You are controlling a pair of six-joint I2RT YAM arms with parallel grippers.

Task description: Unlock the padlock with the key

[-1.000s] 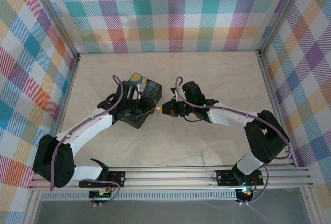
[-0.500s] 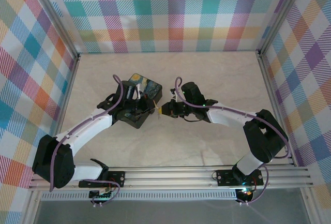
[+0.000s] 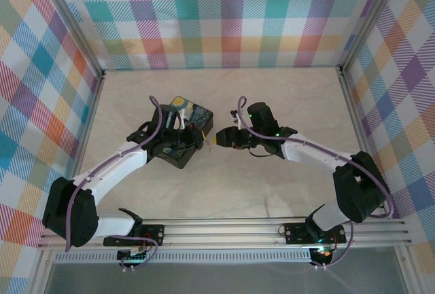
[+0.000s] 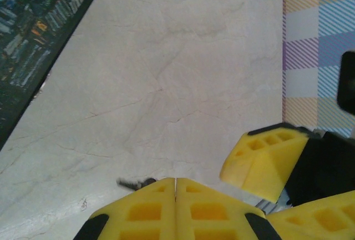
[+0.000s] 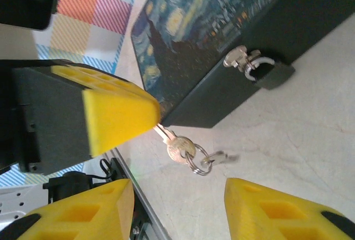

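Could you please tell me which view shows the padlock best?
The right wrist view: the padlock hangs close, unobstructed, on the box. From the top view it is too small to tell; the left wrist camera faces lid and table.

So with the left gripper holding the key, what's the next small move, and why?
Probably the right gripper should move to the key and close on it: its jaws stand open and empty, while the shut left gripper pinches the key, which is apart from the lock.
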